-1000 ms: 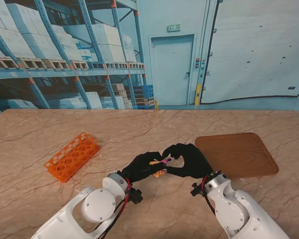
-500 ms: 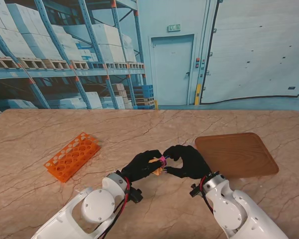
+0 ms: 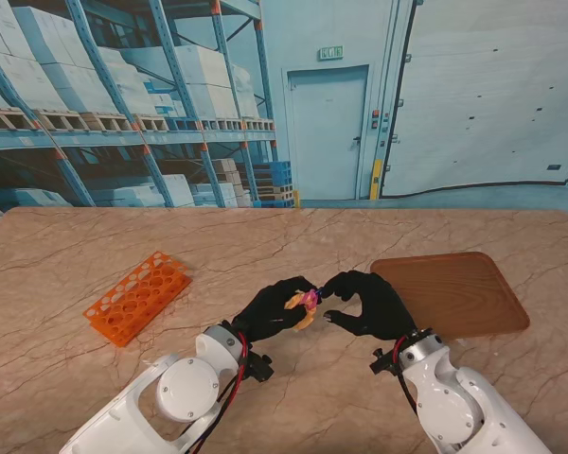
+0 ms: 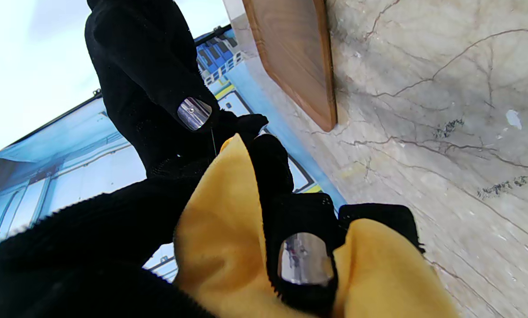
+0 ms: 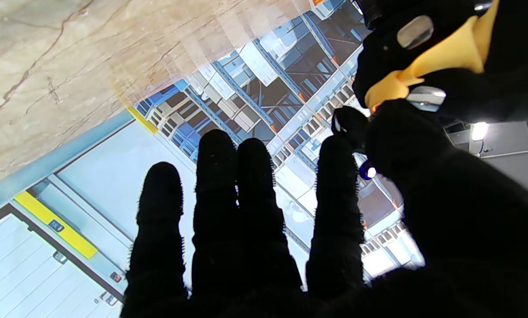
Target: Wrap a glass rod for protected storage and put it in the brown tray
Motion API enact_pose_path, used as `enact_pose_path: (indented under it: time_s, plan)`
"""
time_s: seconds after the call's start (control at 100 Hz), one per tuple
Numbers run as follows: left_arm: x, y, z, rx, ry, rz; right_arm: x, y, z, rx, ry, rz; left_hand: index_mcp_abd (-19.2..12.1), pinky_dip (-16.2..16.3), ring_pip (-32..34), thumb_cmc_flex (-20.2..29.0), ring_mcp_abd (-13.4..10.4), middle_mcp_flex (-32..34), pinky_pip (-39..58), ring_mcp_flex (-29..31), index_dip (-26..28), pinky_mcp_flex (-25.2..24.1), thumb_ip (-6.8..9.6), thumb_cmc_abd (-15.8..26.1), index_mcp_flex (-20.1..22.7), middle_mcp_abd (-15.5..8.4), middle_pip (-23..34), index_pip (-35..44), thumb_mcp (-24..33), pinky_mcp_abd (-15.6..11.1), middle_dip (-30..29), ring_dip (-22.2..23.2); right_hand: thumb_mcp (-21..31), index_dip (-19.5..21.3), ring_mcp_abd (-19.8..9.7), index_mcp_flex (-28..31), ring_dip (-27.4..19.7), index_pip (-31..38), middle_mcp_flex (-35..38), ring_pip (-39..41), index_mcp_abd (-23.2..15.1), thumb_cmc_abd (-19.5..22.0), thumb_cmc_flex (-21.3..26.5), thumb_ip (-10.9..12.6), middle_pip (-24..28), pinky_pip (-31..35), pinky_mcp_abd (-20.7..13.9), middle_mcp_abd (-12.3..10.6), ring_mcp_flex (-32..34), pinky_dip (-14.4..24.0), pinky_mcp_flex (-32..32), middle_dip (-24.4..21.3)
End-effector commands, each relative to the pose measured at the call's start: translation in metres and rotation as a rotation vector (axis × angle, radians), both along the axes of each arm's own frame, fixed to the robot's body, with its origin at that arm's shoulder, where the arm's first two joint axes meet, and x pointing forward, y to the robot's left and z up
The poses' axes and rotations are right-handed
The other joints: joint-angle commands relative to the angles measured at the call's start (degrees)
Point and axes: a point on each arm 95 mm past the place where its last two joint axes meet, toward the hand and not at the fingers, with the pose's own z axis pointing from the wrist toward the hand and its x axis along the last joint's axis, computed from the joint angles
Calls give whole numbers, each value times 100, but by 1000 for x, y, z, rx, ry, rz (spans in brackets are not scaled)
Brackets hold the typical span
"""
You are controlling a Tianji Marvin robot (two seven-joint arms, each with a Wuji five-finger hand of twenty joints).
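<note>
Holding a bunched yellow cloth (image 3: 297, 312) up off the marble table (image 3: 66, 274), the left hand (image 3: 270, 313) has its fingers closed around the folds, and from the left wrist view the fabric spills between those black-gloved fingers. The right hand (image 3: 364, 303) meets it from the other side, forefinger at a small purple-pink end (image 3: 310, 298) poking out of the cloth and thumb held open below it; its other three fingers stand spread and idle in the right wrist view. That coloured bit may be the tip of the glass rod, though I cannot make out the rod itself, so it is presumably inside the wrap. The brown tray (image 3: 450, 293) sits bare just to the right of the right hand, and an orange tube rack (image 3: 137, 296) lies well apart on the left. I'd judge the bundle light and soft on the outside but brittle within: the cloth will give and slide, the glass will not bend. Best to hold it round the padded middle with an even squeeze, not by the bare tip, and lower it flat into the tray without letting the wrap loosen.
</note>
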Motion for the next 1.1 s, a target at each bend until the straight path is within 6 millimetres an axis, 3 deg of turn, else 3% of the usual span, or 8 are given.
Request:
enact_pose_path:
  time_s: [0.0, 0.19, 0.42, 0.49, 0.7, 0.79, 0.9, 1.09]
  plan:
    - [-1, -3, 3, -16, -1, -1, -3, 4, 3, 13, -11, 9, -303, 31, 274, 332, -195, -135, 1417, 275, 2, 86, 208, -33, -299, 135, -48, -393, 475, -690, -2, 128, 159, -22, -149, 85, -45, 262, -26, 14, -434, 13, -27, -159, -57, -32, -45, -46, 83, 32, 23, -12]
    - [0, -3, 3, -22, 0, -2, -3, 4, 4, 21, -16, 2, -287, 38, 272, 257, -195, -68, 1417, 275, -22, 84, 133, -12, -460, 76, 191, -460, 277, -663, 6, 132, 161, -106, -120, 124, -36, 307, -3, 28, -297, 77, -77, -139, -56, -15, -33, -13, 81, 38, 22, -13]
    - [2, -2, 4, -38, -33, 14, -3, 6, 1, 39, 7, -14, -464, -813, -231, 572, 34, -376, 1417, 267, -15, 32, -2279, 24, -569, 18, 560, 926, -301, -443, -10, 280, 105, -155, -71, 148, -19, 280, -21, 63, -164, 218, -263, -89, -45, 19, -21, 38, 38, 47, -19, -10]
    - [2, -1, 6, -36, -48, 18, -2, 6, 2, 44, 4, -18, -655, -893, -288, 607, 64, -379, 1417, 265, 540, 26, -2621, 30, -537, -21, 596, 1322, -327, -433, -2, 302, 68, -153, -63, 152, -14, 283, -9, 76, -171, 271, -291, -71, -38, 27, -22, 45, 45, 48, -23, -9]
    - [5, 4, 11, -58, -52, 38, -2, 6, 3, 53, 11, -25, -808, -1154, -967, 876, 327, -848, 1417, -217, 1352, 7, -3002, 407, -792, 84, 80, 1472, -1143, -399, 13, 635, -92, -173, -32, 184, -6, 313, 7, 96, -147, 481, -343, 17, -36, 46, -15, 74, 26, 44, -56, -14]
    - [7, 7, 14, -70, -46, 33, -1, 7, 2, 61, 34, -26, -599, -1978, -1840, 1349, 590, -1465, 1119, -1072, 1514, -214, -3056, 729, -1070, 207, -672, 1748, -1870, -103, -14, 1044, -181, -191, -12, 213, -2, 312, 5, 98, -134, 560, -394, 66, -43, 41, -7, 82, 3, 40, -84, -19]
    - [8, 9, 17, -89, -31, 25, 0, 10, 0, 68, 59, -24, -455, -1353, -2467, 1718, 950, -1608, 322, -1622, 1689, -1058, -2979, 876, -1150, 214, -928, 1792, -2193, 468, -59, 1223, -251, -202, 5, 248, 1, 305, 0, 96, -118, 648, -434, 116, -60, 34, 5, 110, -18, 38, -105, -27]
    - [10, 8, 22, -88, -37, 68, 3, 18, -3, 74, 123, -12, -539, -1486, -2335, 1530, 1370, -1079, -35, -1520, 2019, -1564, -2678, 1061, -1129, 231, 1042, 1819, -2128, 1170, -284, 559, -359, -223, 54, 243, 5, 259, -28, 81, -146, 727, -461, 174, -102, 23, 18, 170, -68, 37, -129, -44]
